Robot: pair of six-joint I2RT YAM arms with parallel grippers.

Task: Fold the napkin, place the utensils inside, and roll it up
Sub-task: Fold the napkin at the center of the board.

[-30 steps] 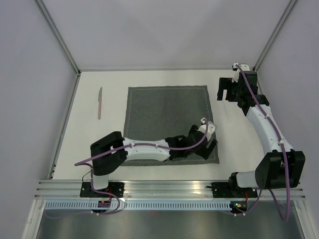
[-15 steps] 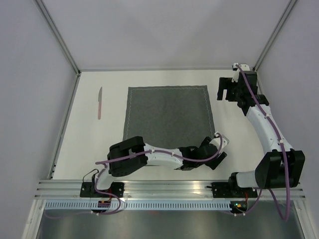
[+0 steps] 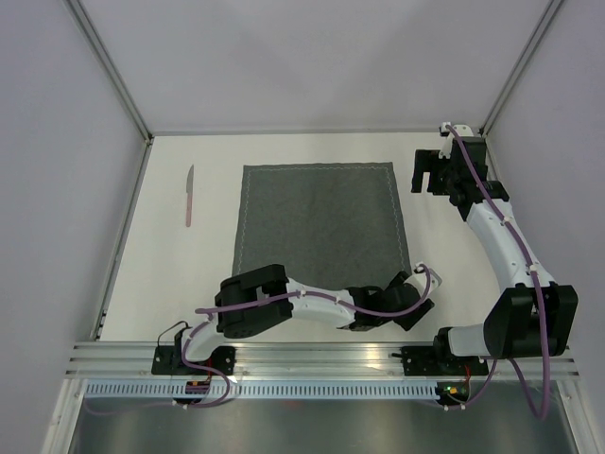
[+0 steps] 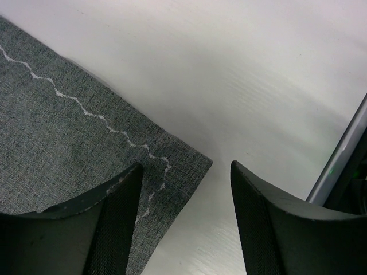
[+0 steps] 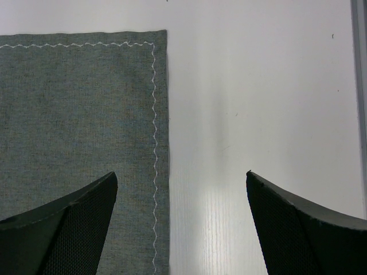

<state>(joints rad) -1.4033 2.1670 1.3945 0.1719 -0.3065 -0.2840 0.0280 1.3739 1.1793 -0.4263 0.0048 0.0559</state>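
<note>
Napkin (image 3: 317,222): flat on desk (image 3: 189,274), unfolded
Left end effector (image 4: 186,166): jaws apart over napkin's near right corner, holding nothing
Right end effector (image 5: 181,173): wide open beside far right corner

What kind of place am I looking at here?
Probably a robotics lab test cell, not a dining room: plain white walls box in a white table, and a left arm and right arm are bolted to an aluminium rail.

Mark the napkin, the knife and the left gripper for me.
napkin (image 3: 317,213), top external view, middle of the flat cloth.
knife (image 3: 190,197), top external view, mid-length, where blade meets pinkish handle.
left gripper (image 4: 186,166), left wrist view, midway between its fingertips, above the napkin's corner.
</note>
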